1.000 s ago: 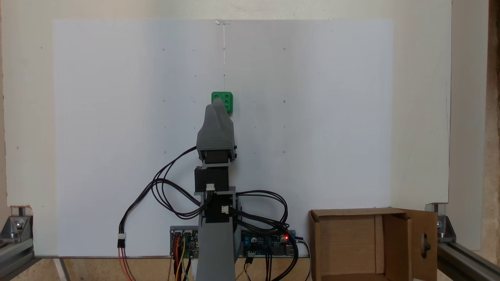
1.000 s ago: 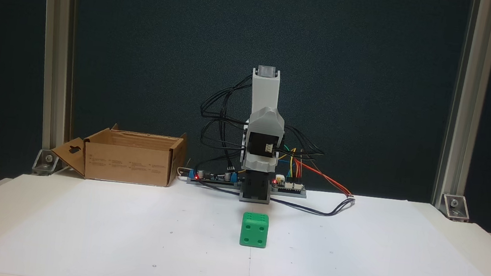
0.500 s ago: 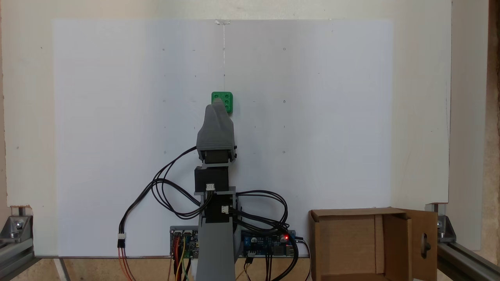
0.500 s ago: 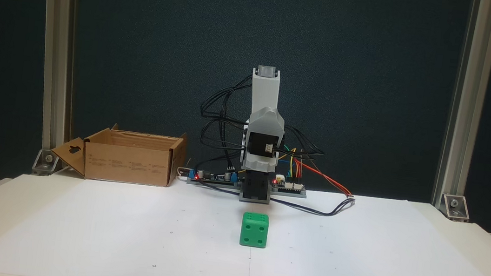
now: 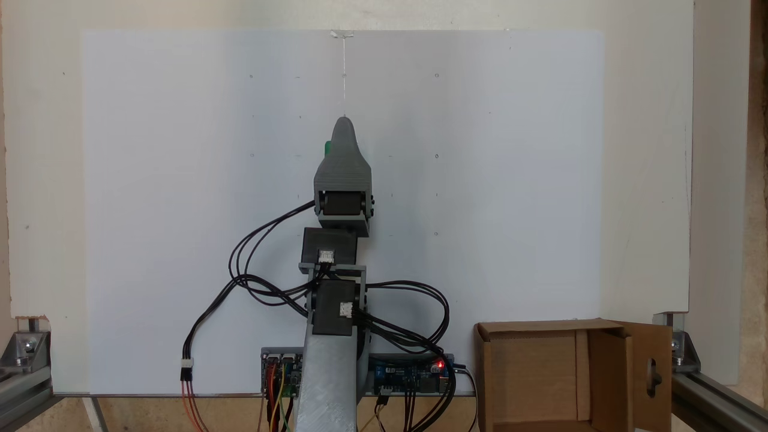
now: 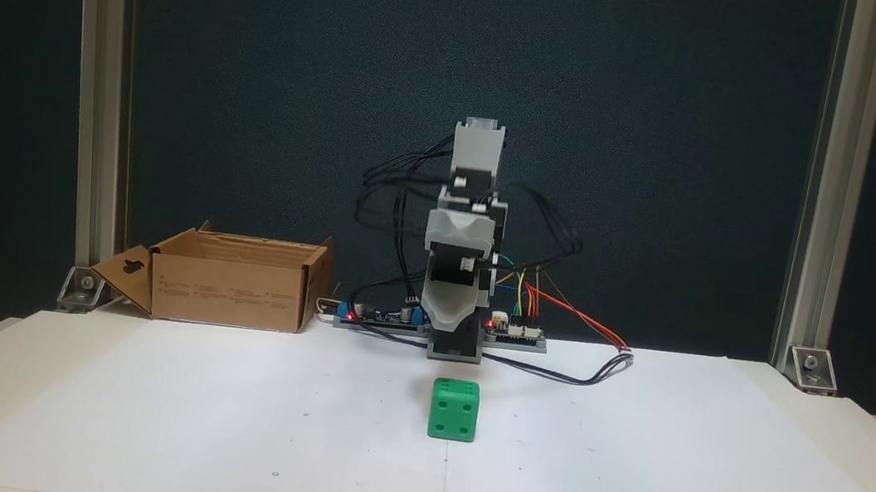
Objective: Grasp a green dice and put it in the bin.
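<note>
I see the green dice (image 6: pixel 455 409) on the white paper (image 6: pixel 214 436), central, away from every edge. My gripper (image 6: pixel 446 329) hangs above and behind it; whether it is open I cannot tell.

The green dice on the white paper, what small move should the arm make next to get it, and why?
Probably lower the gripper straight down: it hangs above the green dice, which sits free on the paper. Whether the jaws are open cannot be told.

White paper sheet (image 5: pixel 480 180) covering most of the table (image 6: pixel 866 432), circuit boards (image 6: pixel 515 332) with coloured wires (image 6: pixel 564 307) at its back edge, aluminium posts (image 6: pixel 817 184) at the back corners
</note>
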Controlling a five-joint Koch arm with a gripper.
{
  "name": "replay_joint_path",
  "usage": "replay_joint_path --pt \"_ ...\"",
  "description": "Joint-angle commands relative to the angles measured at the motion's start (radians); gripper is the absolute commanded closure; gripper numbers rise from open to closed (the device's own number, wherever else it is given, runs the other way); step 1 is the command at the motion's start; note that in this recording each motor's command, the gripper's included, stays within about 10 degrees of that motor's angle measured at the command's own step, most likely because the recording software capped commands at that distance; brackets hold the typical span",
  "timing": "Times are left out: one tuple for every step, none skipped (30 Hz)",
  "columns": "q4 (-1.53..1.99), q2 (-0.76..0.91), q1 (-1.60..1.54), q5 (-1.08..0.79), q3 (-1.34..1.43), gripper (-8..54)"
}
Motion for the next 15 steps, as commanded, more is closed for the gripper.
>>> replay_joint_path --pt "0.156 0.11 0.003 -0.032 -0.124 2.3" --pt "0.225 0.11 0.002 -0.017 -0.164 2.3" --pt "0.291 0.11 -0.002 -0.008 -0.207 2.3" --pt "0.357 0.11 -0.006 0.006 -0.249 2.3" --pt "0.425 0.109 -0.011 0.02 -0.291 2.4" --pt "0.491 0.109 -0.011 0.031 -0.33 2.4" --pt "0.618 0.109 -0.014 0.038 -0.356 2.4" --pt "0.636 0.106 -0.035 0.041 -0.387 2.4" --pt "0.695 0.106 -0.055 0.041 -0.397 2.4" --pt "0.764 0.106 -0.071 0.041 -0.411 2.4" --pt "0.828 0.106 -0.084 0.041 -0.425 2.4" --pt "0.896 0.103 -0.094 0.043 -0.437 2.4" --pt "0.952 0.103 -0.098 0.044 -0.448 2.5" --pt "1.023 0.101 -0.109 0.049 -0.457 2.5" --pt "1.055 0.101 -0.117 0.051 -0.465 2.5"
